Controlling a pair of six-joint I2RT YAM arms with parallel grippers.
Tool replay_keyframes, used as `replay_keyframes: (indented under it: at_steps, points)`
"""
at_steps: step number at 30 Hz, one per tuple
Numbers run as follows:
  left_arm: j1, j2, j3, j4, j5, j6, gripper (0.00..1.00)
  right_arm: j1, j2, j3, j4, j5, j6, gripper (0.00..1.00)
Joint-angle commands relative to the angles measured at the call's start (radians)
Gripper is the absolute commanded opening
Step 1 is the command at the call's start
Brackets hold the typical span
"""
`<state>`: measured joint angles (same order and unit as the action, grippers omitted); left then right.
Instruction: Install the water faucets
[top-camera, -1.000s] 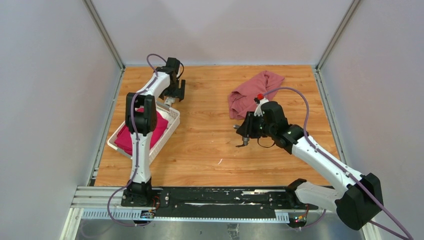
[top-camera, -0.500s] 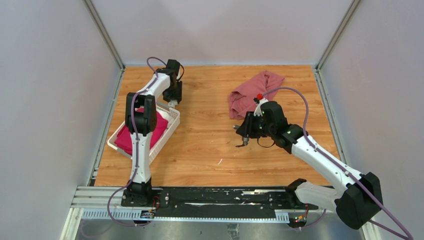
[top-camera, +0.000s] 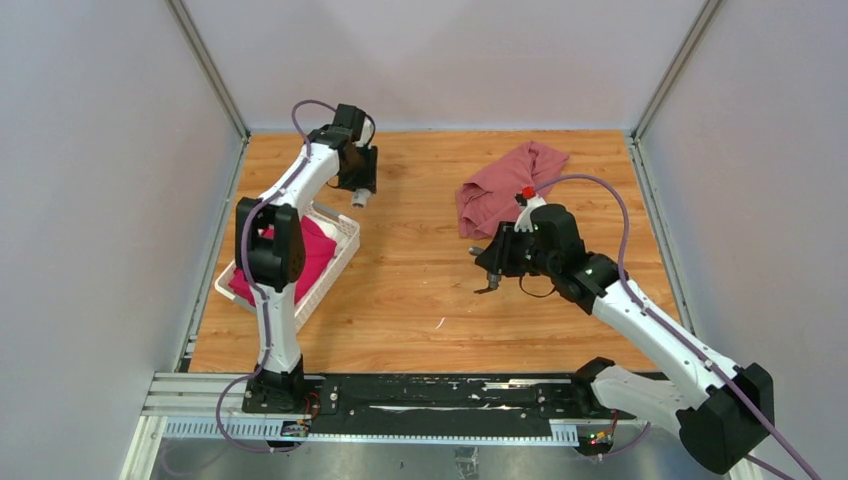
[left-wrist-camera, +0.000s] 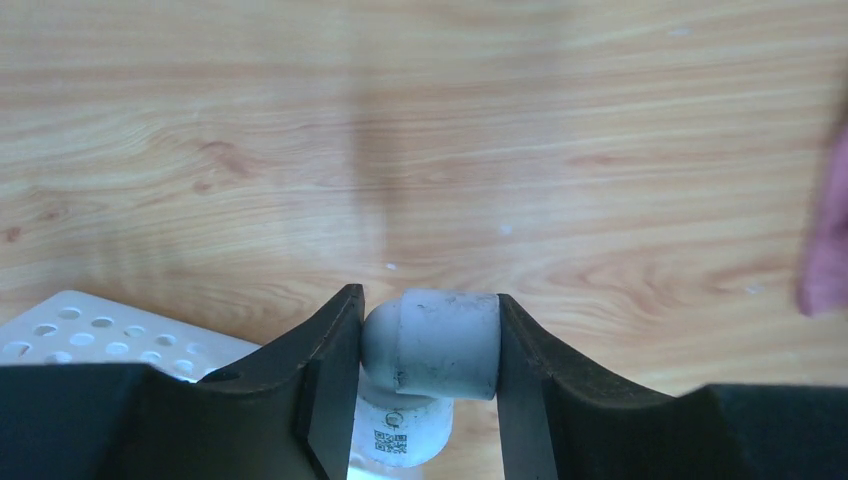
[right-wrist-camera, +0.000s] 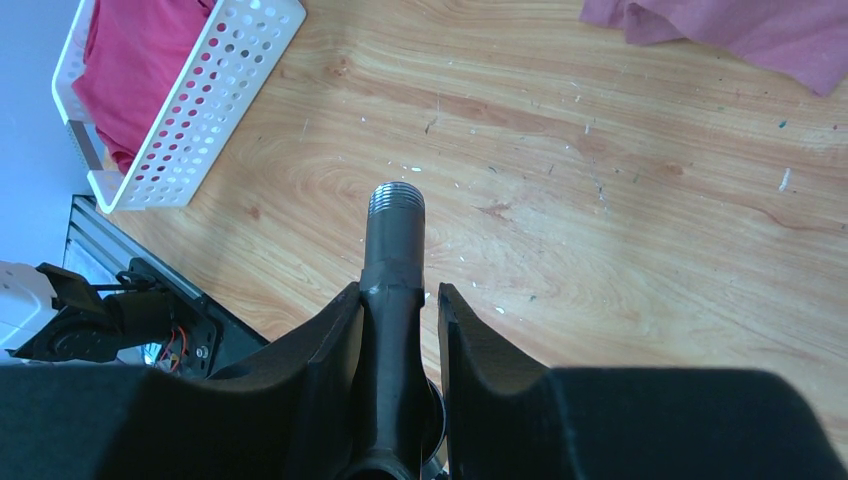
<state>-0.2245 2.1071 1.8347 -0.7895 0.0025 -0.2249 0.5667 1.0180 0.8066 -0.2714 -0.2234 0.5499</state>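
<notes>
The water faucets are in two parts. A stubby white elbow fitting (left-wrist-camera: 440, 345) sits between the fingers of my left gripper (left-wrist-camera: 430, 330), which is shut on it. In the top view that fitting (top-camera: 358, 198) hangs under the left gripper (top-camera: 361, 186), just beyond the basket's far corner. A dark grey metal tap (right-wrist-camera: 394, 250) with a threaded end sticks out forward from my right gripper (right-wrist-camera: 398, 292), which is shut on its stem. In the top view the right gripper (top-camera: 490, 262) holds the tap (top-camera: 485, 283) above the middle of the table.
A dusty-red cloth (top-camera: 505, 185) lies crumpled at the back right, just behind the right wrist. A white perforated basket (top-camera: 335, 255) with magenta fabric stands at the left by the left arm. Grey walls enclose three sides, and a black rail (top-camera: 430, 395) runs along the near edge.
My left gripper has shut on the white fitting by the basket corner and carried it slightly right and farther back. The right gripper with the tap has barely shifted.
</notes>
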Motion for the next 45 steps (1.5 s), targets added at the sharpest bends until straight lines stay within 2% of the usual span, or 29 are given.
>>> replay_keyframes:
  at_steps: [1,4,5,6,8,11,14,17,20,24,25,27,30,33,45]
  points:
    - [-0.085,-0.141,-0.053,0.085,0.056,-0.006,0.17,-0.007,-0.065,-0.009,-0.04,0.032,0.005,0.0]
    - [-0.15,-0.267,-0.217,0.244,0.055,-0.015,0.16,-0.007,-0.105,-0.011,-0.077,0.069,-0.009,0.0]
    - [-0.176,-0.32,-0.328,0.324,0.067,-0.023,0.16,-0.007,-0.12,-0.014,-0.089,0.09,-0.016,0.0]
    - [-0.187,-0.373,-0.385,0.422,0.073,-0.035,0.16,-0.007,-0.135,-0.017,-0.103,0.101,-0.02,0.0]
    - [-0.208,-0.491,-0.625,0.639,0.108,-0.082,0.14,-0.007,-0.165,-0.023,-0.133,0.137,-0.032,0.0]
    - [-0.235,-0.646,-0.929,1.064,0.15,-0.181,0.13,-0.009,-0.21,-0.037,-0.169,0.165,-0.04,0.0]
    - [-0.289,-0.739,-1.101,1.258,0.145,-0.195,0.11,-0.013,-0.249,-0.053,-0.199,0.18,-0.04,0.0]
    - [-0.397,-0.773,-1.243,1.454,0.114,-0.11,0.1,-0.013,-0.274,-0.07,-0.213,0.188,-0.032,0.0]
    - [-0.506,-0.763,-1.444,1.783,0.025,-0.004,0.11,-0.013,-0.304,-0.085,-0.223,0.193,-0.019,0.0]
    - [-0.533,-0.601,-1.589,2.295,0.074,-0.057,0.14,-0.013,-0.361,-0.114,-0.248,0.211,0.001,0.0]
    - [-0.543,-0.542,-1.603,2.35,0.08,-0.074,0.14,-0.013,-0.366,-0.119,-0.254,0.213,0.004,0.0]
    - [-0.575,-0.477,-1.586,2.354,0.091,-0.076,0.13,-0.013,-0.386,-0.133,-0.265,0.212,0.015,0.0]
    - [-0.68,-0.418,-1.563,2.354,0.041,0.023,0.13,-0.013,-0.405,-0.151,-0.278,0.207,0.031,0.0]
    - [-0.736,-0.378,-1.533,2.355,0.032,0.099,0.13,-0.013,-0.423,-0.16,-0.289,0.208,0.046,0.0]
    - [-0.759,-0.18,-1.472,2.356,0.131,0.165,0.13,-0.014,-0.447,-0.17,-0.314,0.22,0.065,0.0]
